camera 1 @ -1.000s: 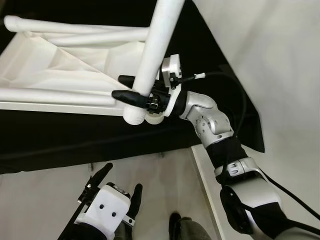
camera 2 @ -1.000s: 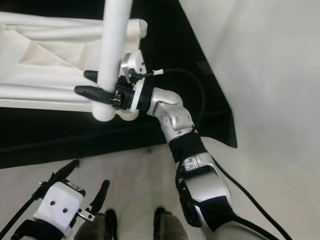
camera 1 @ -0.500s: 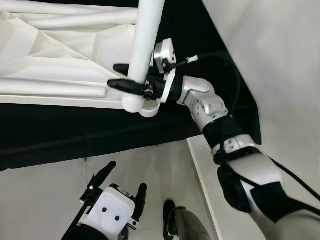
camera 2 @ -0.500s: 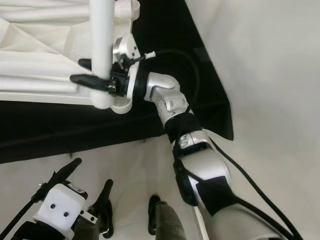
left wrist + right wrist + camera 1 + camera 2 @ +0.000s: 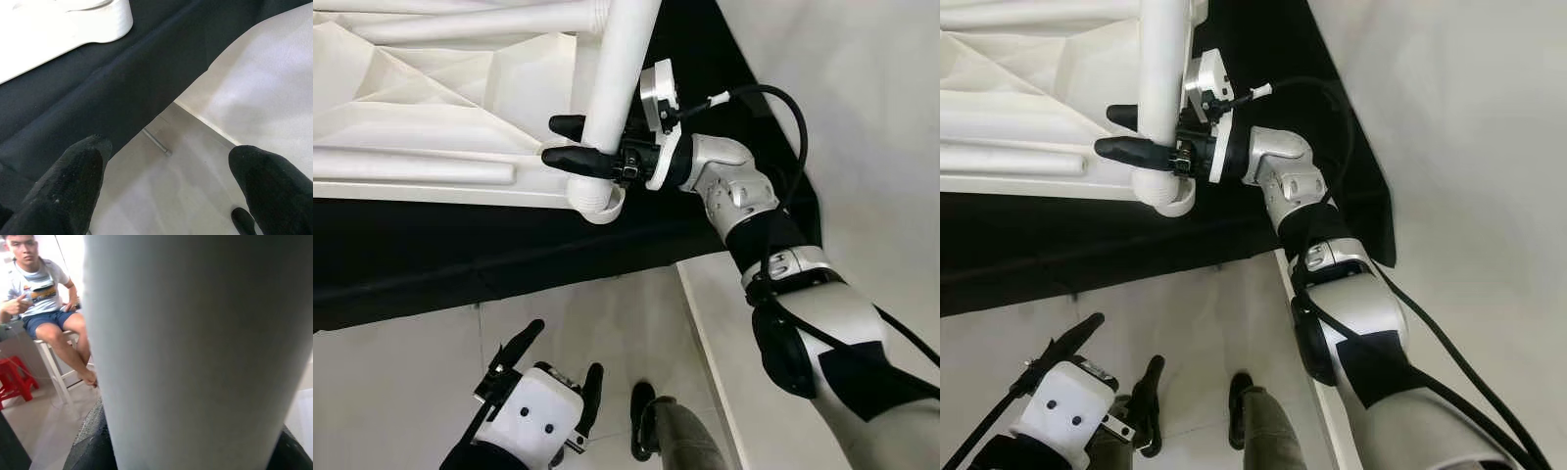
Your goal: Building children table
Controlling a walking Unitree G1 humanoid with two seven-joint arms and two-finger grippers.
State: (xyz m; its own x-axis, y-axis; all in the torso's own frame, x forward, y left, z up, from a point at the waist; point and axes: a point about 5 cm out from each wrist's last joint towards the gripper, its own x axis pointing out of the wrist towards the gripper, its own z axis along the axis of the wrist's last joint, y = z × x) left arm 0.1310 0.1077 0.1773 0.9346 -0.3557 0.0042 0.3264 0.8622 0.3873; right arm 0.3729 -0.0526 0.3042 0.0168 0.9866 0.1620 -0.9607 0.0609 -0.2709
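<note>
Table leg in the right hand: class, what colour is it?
White; the table leg shows best in the left eye view.

The left gripper (image 5: 171,188) has its two black fingers (image 5: 73,181) spread wide apart, with nothing between them. Beyond them, a black cloth (image 5: 122,73) hangs down over pale floor (image 5: 166,196). A white rounded table part (image 5: 73,24) lies on the cloth. A thin metal rod (image 5: 156,143) shows at the cloth's lower edge. A white panel (image 5: 259,88) stands just beside it.
</note>
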